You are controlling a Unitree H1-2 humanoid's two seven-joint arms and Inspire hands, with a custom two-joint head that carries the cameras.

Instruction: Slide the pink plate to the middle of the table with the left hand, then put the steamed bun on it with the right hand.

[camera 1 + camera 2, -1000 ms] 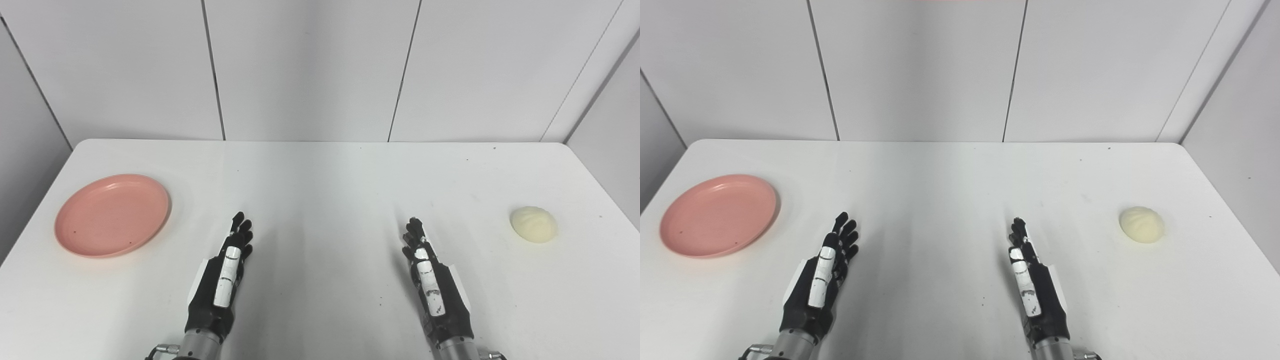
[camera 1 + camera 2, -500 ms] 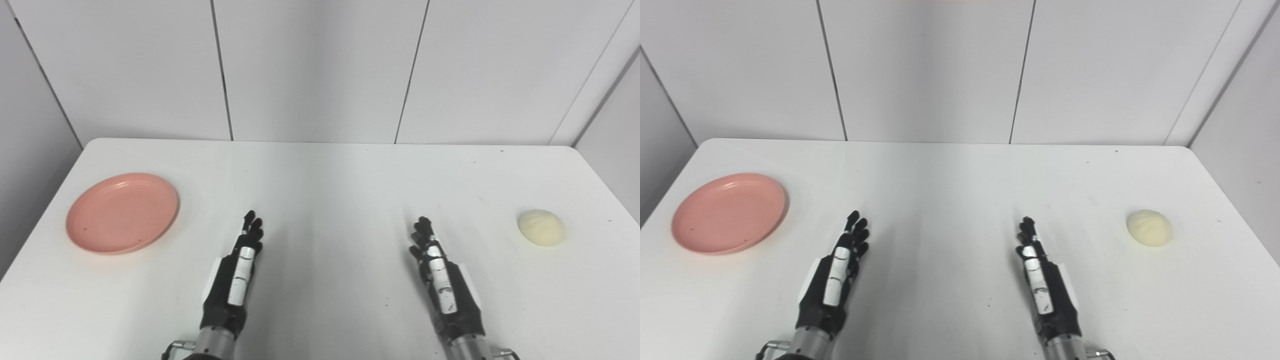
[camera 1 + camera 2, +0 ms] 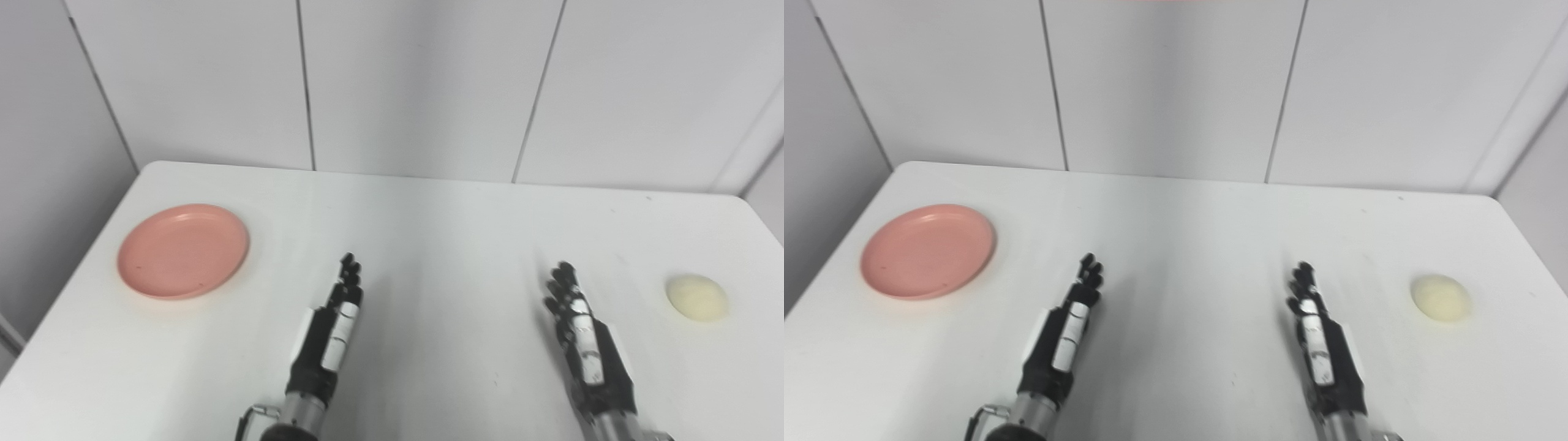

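The pink plate lies flat at the far left of the white table, well apart from both hands and short of the middle. The left hand rests edge-on near the table's centre front, fingers stretched out straight, holding nothing. The right hand mirrors it to the right, fingers likewise extended and empty. The steamed bun, pale and round, sits alone near the table's right edge, beyond the right hand.
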